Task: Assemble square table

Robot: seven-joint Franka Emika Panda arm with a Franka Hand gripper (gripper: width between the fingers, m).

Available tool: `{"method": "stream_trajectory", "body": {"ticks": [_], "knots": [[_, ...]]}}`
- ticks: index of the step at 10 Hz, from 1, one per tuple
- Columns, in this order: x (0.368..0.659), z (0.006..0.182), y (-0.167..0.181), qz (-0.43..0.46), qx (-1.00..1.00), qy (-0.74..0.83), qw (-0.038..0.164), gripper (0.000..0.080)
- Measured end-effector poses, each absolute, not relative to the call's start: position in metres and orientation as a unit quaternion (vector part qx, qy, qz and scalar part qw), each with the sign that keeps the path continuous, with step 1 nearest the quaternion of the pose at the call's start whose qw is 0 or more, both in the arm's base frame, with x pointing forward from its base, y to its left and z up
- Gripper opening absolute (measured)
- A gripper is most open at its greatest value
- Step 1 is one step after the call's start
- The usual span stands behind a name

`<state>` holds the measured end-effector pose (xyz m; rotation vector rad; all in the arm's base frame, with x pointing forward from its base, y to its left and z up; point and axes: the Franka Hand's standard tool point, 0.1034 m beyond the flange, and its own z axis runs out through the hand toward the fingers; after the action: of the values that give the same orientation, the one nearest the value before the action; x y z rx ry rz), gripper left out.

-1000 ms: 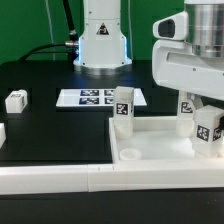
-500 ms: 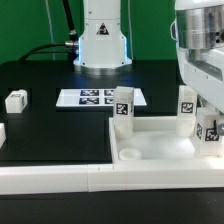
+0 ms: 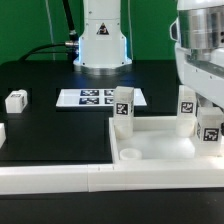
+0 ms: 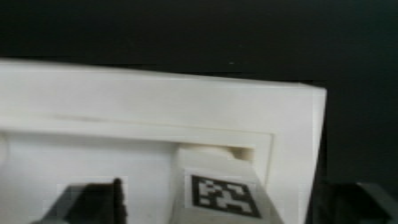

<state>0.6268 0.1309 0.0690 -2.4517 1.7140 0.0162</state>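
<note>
The square table top (image 3: 160,150) lies white, rim up, at the exterior view's lower right. Two legs stand upright in its far corner sockets, one at the left (image 3: 122,108) and one at the right (image 3: 187,107). A third tagged leg (image 3: 209,131) stands at the right edge. My gripper (image 3: 212,122) hangs over that leg. In the wrist view the leg's tag (image 4: 228,195) sits between my two dark fingers (image 4: 98,204), with a gap on each side. The gripper (image 4: 228,208) is open. The top's rim (image 4: 160,100) also shows in the wrist view.
The marker board (image 3: 95,98) lies behind the table top. A loose white leg (image 3: 16,100) lies at the exterior view's left, another white part (image 3: 2,132) at the left edge. A long white border bar (image 3: 55,178) runs along the front. The robot base (image 3: 100,45) stands at the back.
The gripper turned over the third leg in the first half second. It has stayed nearly still since. The third leg has turned in place; the other legs and the top have not moved.
</note>
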Motion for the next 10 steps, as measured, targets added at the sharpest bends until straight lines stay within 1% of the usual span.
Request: {"method": "stream_trajectory", "body": {"ticks": [1, 2, 4, 5, 6, 8, 9, 10], "knots": [[0.627, 0.069, 0.13, -0.006, -0.859, 0.508, 0.071, 0.0616], [0.628, 0.069, 0.129, -0.015, -0.88, 0.469, 0.071, 0.0642], [0.629, 0.069, 0.128, -0.02, -0.908, 0.413, 0.07, 0.0648], [0.628, 0.069, 0.127, -0.022, -0.926, 0.372, 0.065, 0.0648], [0.629, 0.07, 0.123, -0.027, -0.959, 0.279, 0.049, 0.0649], [0.632, 0.074, 0.121, -0.037, -0.987, 0.153, 0.029, 0.0649], [0.632, 0.074, 0.12, -0.04, -0.996, 0.079, 0.021, 0.0649], [0.634, 0.074, 0.116, -0.046, -0.997, 0.062, 0.021, 0.0649]]}}
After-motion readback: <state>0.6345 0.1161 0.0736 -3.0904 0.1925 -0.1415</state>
